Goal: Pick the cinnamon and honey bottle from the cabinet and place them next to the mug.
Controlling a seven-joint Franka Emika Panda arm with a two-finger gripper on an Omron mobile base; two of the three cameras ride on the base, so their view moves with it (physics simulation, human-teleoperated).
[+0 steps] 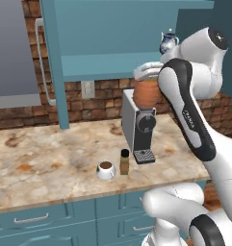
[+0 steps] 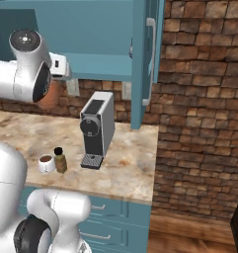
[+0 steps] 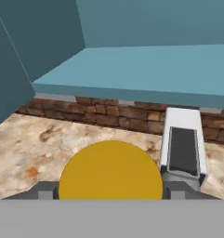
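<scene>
Matt teal cabinet (image 1: 112, 43), mottled polished stone counter (image 1: 50, 158), rough brick wall (image 2: 199, 123).

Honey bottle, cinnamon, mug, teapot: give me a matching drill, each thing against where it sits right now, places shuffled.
Things:
1. honey bottle
2. cinnamon
3. mug
4. teapot

Places:
A. on the cabinet shelf
B. on the counter, right beside the mug, in front of the coffee machine
C. held in the gripper, up in the air just below the shelf
D. on the counter, left of the slim brown bottle

Pairs: 1-C, 2-B, 3-D, 4-A
</scene>
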